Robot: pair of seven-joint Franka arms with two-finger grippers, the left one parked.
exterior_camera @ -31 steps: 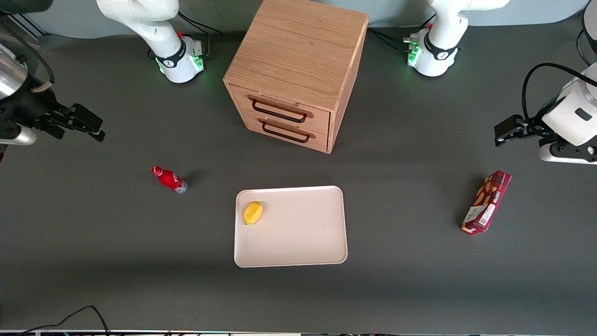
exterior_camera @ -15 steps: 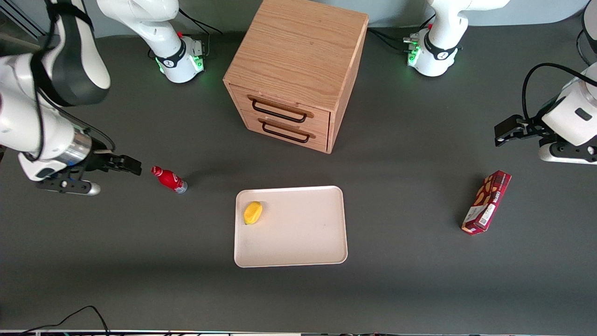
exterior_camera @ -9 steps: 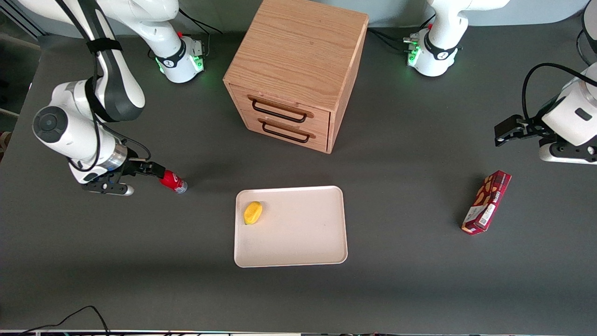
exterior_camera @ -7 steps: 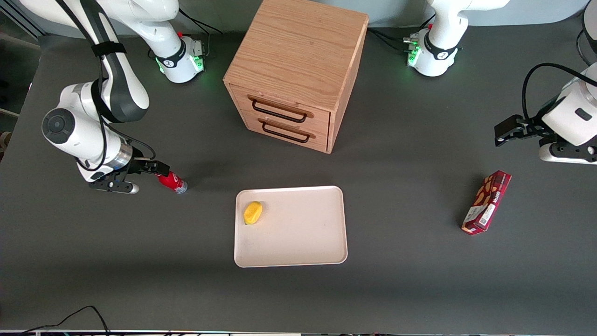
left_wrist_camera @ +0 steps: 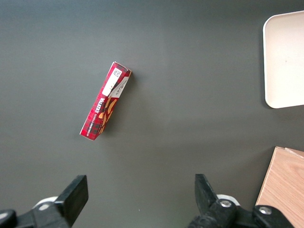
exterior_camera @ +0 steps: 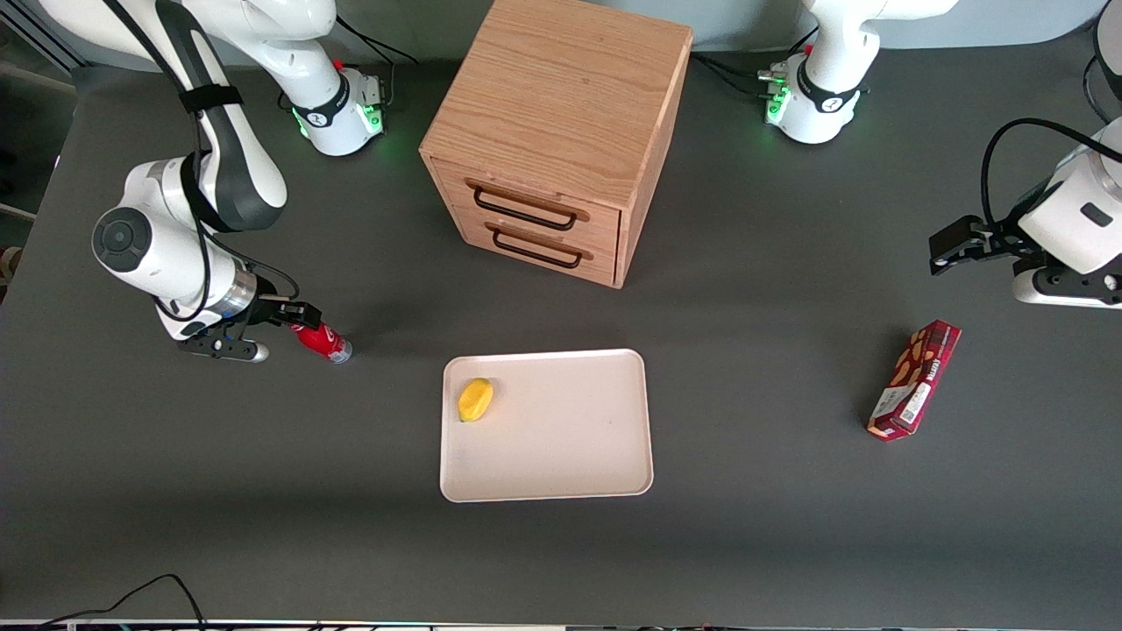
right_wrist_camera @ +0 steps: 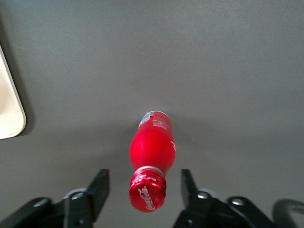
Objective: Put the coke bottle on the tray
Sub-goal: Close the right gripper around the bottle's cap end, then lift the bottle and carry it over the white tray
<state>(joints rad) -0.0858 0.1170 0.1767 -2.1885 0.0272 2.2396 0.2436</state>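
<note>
The coke bottle [exterior_camera: 323, 341] is small and red with a red cap and a clear base. It stands on the dark table toward the working arm's end, beside the cream-white tray [exterior_camera: 561, 456]. In the right wrist view the bottle [right_wrist_camera: 152, 152] has its cap between the two black fingers, with gaps on both sides. My gripper [exterior_camera: 298, 317] is open around the bottle's cap end, well above the table; it also shows in the right wrist view [right_wrist_camera: 145, 190]. A corner of the tray [right_wrist_camera: 10, 111] shows in the right wrist view.
A yellow lemon [exterior_camera: 475, 400] lies on the tray near its corner closest to the bottle. A wooden two-drawer cabinet [exterior_camera: 561, 131] stands farther from the front camera than the tray. A long red snack box [exterior_camera: 914, 379] lies toward the parked arm's end, also in the left wrist view [left_wrist_camera: 104, 105].
My gripper has come down from the table's edge and moved in to the bottle, so its open fingers now flank the cap. The bottle has not moved.
</note>
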